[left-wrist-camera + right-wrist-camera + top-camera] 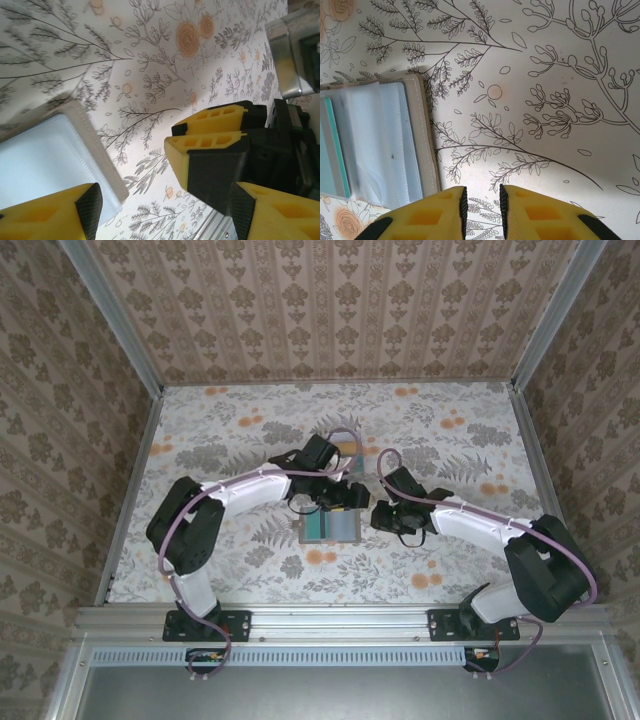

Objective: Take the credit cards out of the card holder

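wallet [331,526] open on table [450,450], teal card [335,150] still slotted; left end effector [165,200] released, right end effector [481,210] nearly clenched, empty.

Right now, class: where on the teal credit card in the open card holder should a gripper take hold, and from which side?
Probably the teal credit card by its exposed long edge, approached from the side away from the card holder's stitched border, since the rest lies under the clear sleeve.
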`<state>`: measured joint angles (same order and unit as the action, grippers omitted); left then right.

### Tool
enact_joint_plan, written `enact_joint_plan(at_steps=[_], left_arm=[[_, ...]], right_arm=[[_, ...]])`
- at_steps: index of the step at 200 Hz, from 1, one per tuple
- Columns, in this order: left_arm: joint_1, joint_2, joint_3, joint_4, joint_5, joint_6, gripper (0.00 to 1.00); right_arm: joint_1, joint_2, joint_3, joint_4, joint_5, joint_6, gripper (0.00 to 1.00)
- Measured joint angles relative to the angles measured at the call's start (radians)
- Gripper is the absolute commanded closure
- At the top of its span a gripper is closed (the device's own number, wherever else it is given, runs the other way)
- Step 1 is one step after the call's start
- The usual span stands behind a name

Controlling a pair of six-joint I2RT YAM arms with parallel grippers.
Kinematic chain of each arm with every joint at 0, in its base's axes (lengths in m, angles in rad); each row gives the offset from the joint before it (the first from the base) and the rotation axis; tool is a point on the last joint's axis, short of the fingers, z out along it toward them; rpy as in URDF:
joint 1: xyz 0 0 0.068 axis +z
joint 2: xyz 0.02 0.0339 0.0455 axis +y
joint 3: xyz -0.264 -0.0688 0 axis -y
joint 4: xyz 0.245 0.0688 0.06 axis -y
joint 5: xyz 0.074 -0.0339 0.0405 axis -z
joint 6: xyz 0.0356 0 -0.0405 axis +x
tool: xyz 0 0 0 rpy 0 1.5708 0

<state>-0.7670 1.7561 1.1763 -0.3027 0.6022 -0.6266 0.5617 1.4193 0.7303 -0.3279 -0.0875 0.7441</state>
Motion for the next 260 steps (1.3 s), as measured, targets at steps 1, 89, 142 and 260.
enact_joint_plan(at_steps=[1, 89, 142, 260], left_arm=[[0.003, -0.004, -0.002, -0.001, -0.001, 0.0, 0.29], [0.185, -0.22, -0.299, -0.044, -0.109, 0.004, 0.62], [0.186, -0.21, -0.351, -0.04, -0.124, 0.002, 0.76], [0.178, -0.141, -0.359, -0.013, -0.14, 0.002, 0.78]], right_arm=[[0.0, 0.0, 0.0, 0.0, 0.0, 0.0, 0.72], [0.099, 0.105, 0.127, 0.109, -0.142, -0.026, 0.76], [0.116, 0.245, 0.189, 0.194, -0.256, -0.01, 0.77], [0.116, 0.381, 0.223, 0.235, -0.333, 0.02, 0.76]])
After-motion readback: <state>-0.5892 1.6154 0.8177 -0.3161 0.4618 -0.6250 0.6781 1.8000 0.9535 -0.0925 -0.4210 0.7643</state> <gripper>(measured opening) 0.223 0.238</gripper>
